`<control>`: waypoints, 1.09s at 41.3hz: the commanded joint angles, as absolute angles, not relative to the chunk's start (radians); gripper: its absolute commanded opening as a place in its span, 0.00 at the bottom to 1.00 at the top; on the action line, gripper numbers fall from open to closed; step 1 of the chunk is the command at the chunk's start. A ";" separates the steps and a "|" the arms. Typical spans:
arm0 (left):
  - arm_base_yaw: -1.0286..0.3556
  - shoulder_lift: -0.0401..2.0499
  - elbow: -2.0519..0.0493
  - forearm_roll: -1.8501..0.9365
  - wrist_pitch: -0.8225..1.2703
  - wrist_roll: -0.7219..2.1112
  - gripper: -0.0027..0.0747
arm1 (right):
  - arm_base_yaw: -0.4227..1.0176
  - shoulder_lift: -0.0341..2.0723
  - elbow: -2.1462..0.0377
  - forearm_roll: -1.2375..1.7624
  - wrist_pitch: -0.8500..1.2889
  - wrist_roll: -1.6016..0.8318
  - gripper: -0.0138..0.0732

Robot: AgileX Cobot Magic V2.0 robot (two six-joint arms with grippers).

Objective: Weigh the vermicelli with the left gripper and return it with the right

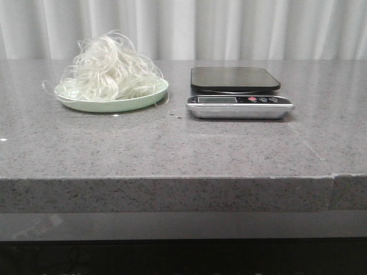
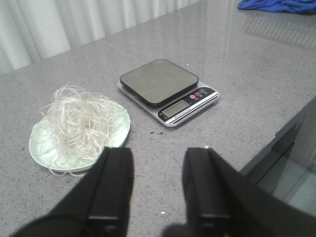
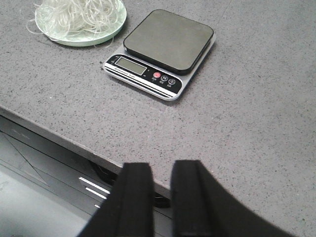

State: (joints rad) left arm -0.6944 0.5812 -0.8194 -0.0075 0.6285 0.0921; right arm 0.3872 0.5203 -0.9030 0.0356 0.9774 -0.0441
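**Noodles on the plate, scale bare, both grippers back from the table**

The vermicelli [image 1: 109, 69] sits heaped on a pale green plate [image 1: 137, 103] on the left half of the grey speckled table [image 1: 172, 149]. The tangle of thin whitish strands fills nearly the whole plate, and a few loops hang over the rim. Just to the right of the plate, apart from it, stands a kitchen scale [image 1: 238, 97] — a dark square weighing pad on a silver base, with nothing on the pad. Its front strip carries a small grey display and three round buttons, one red and two dark; the markings on them are too small to read, and the display shows no digits that can be made out.

Neither arm appears in the front view. In the left wrist view, the left gripper [image 2: 155, 182] hangs above the near part of the table with its two black fingers [image 2: 111, 182] spread wide and nothing between them; the noodles and plate lie just beyond them. In the right wrist view, the right gripper [image 3: 155, 197] hovers over the table's front edge — its fingers [image 3: 133, 197] stand close together with only a narrow gap, holding nothing. A blue cloth [image 2: 276, 5] lies at the far corner of the table in the left wrist view.
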 commanded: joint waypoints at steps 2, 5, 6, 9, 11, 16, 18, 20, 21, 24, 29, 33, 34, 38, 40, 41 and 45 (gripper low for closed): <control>-0.697 0.584 -0.845 -0.017 0.553 0.079 0.27 | 0.382 0.527 -0.925 0.023 0.920 -0.053 0.34; -0.697 0.584 -0.845 -0.017 0.551 0.079 0.21 | 0.382 0.527 -0.925 0.023 0.919 -0.053 0.34; -0.697 0.584 -0.845 -0.017 0.551 0.079 0.22 | 0.382 0.527 -0.925 0.023 0.919 -0.053 0.34; -0.697 0.584 -0.845 -0.017 0.551 0.079 0.22 | 0.382 0.527 -0.925 0.021 0.926 -0.053 0.34; -0.697 0.584 -0.845 -0.017 0.551 0.079 0.22 | 0.382 0.527 -0.925 0.021 0.935 -0.053 0.34; -0.697 0.584 -0.845 -0.017 0.551 0.079 0.22 | 0.382 0.527 -0.925 0.021 0.940 -0.053 0.34; -0.697 0.584 -0.845 -0.017 0.551 0.079 0.22 | 0.382 0.527 -0.925 0.021 0.940 -0.053 0.34; -0.697 0.584 -0.845 -0.017 0.551 0.079 0.22 | 0.382 0.527 -0.925 0.021 0.940 -0.053 0.34; -0.697 0.584 -0.845 -0.017 0.551 0.079 0.22 | 0.382 0.527 -0.925 0.021 0.940 -0.053 0.34; -0.697 0.584 -0.845 -0.017 0.551 0.079 0.22 | 0.382 0.527 -0.925 0.021 0.940 -0.053 0.34; -0.697 0.579 -0.845 -0.017 0.551 0.079 0.22 | 0.382 0.527 -0.925 0.021 0.940 -0.053 0.34; -0.658 0.563 -0.842 -0.017 0.551 0.079 0.22 | 0.382 0.527 -0.925 0.021 0.940 -0.053 0.34; -0.640 0.554 -0.837 -0.017 0.548 0.079 0.22 | 0.382 0.527 -0.925 0.021 0.940 -0.053 0.34; -0.557 0.512 -0.785 -0.017 0.522 0.079 0.22 | 0.382 0.527 -0.925 0.021 0.940 -0.053 0.34; -0.510 0.483 -0.744 -0.010 0.491 0.079 0.22 | 0.382 0.527 -0.925 0.021 0.940 -0.053 0.34; -0.490 0.470 -0.724 -0.009 0.474 0.079 0.22 | 0.382 0.527 -0.925 0.021 0.940 -0.053 0.34; -0.394 0.398 -0.616 -0.009 0.374 0.079 0.22 | 0.382 0.527 -0.925 0.021 0.940 -0.053 0.34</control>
State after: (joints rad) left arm -0.4539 0.4402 -0.6643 -0.0082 0.5260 0.0921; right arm 0.3872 0.5203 -0.9030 0.0334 1.0011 -0.0441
